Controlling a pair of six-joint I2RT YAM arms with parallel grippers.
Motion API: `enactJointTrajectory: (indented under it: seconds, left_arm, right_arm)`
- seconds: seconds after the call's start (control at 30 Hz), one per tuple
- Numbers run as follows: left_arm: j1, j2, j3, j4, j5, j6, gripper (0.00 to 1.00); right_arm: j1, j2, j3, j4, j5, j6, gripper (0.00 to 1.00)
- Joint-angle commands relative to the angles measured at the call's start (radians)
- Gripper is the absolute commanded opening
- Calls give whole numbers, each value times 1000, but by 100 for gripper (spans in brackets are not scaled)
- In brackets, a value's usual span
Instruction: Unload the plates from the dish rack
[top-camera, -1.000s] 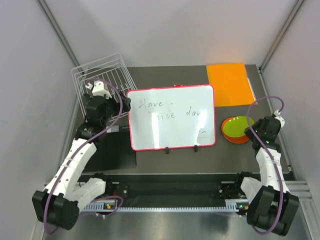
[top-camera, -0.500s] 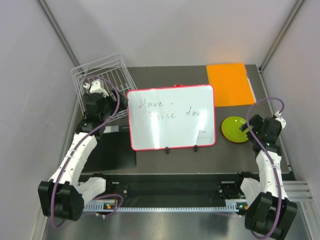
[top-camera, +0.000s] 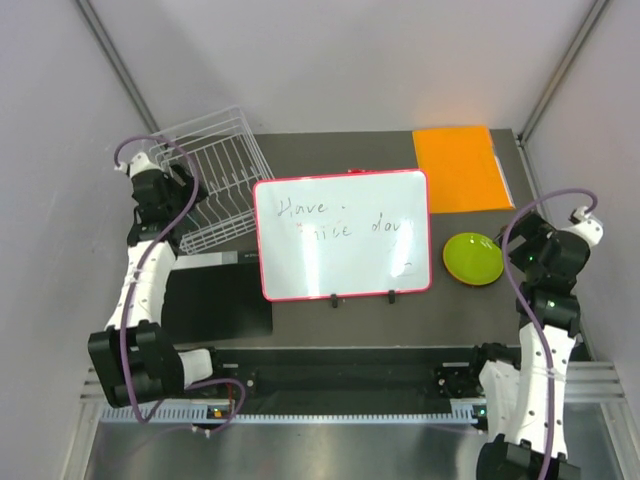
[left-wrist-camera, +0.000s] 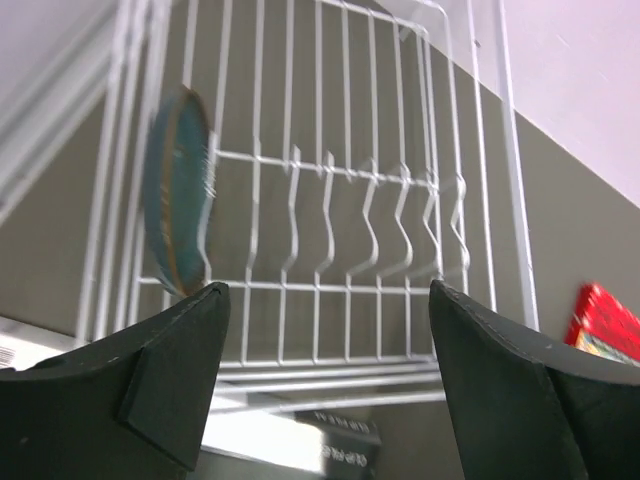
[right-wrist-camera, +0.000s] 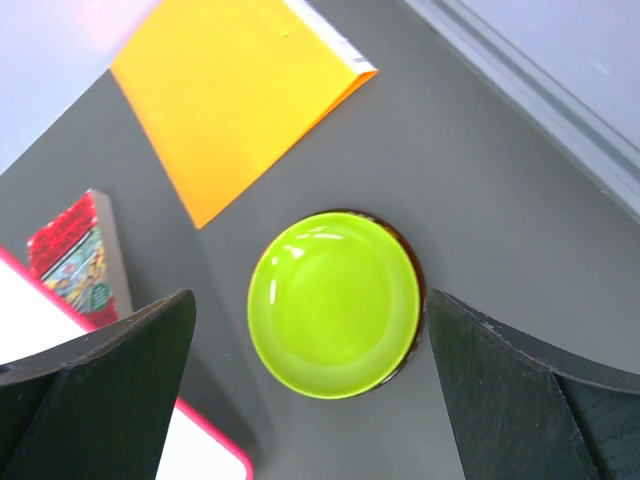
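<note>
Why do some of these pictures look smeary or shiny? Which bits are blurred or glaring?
Left wrist view: the teal plate in the dish rack looks smeared. Right wrist view: sharp, with white glints on the lime green plate. Top view: pale glare patches on the whiteboard.

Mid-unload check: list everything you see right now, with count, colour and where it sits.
dish rack: one, white wire, far left.
teal plate: one, dark green-teal, standing on edge at one end of the rack.
lime plate: one, lime green, lying flat at right; dark rim shows beneath it.
whiteboard: one, red-framed, handwritten, centre.
orange sheet: one, orange, far right.
black mat: one, near left.
red box: one, printed, beside the whiteboard.
left gripper: open, empty, facing the rack.
right gripper: open, empty, above the lime plate.
</note>
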Motion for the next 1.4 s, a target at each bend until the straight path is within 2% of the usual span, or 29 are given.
enactJointTrajectory:
  seconds: [0.0, 0.2, 0.37, 0.5, 1.1, 1.27, 1.37]
  left_arm:
    - [19, 34, 57, 57, -122, 36, 83]
    - [21, 76, 24, 107, -262, 49, 79]
    - [23, 123, 10, 179, -312, 53, 77]
    - [23, 174, 25, 172, -377, 53, 72]
    - [23, 300, 8, 225, -401, 32, 65]
    - [23, 341, 22, 233, -403, 41, 53]
    - [21, 363, 30, 235, -403, 46, 37]
  right_arm:
    - [-9, 2, 5, 13, -108, -11, 97]
    - [-9, 45, -36, 66, -171, -37, 97]
    - [-9, 113, -65, 134, -214, -42, 97]
    - [-9, 156, -81, 168, -219, -42, 97]
    - [-9, 212, -128, 247, -239, -32, 98]
    - [-8, 235, -127, 249, -240, -37, 97]
    - [-8, 242, -130, 252, -244, -34, 97]
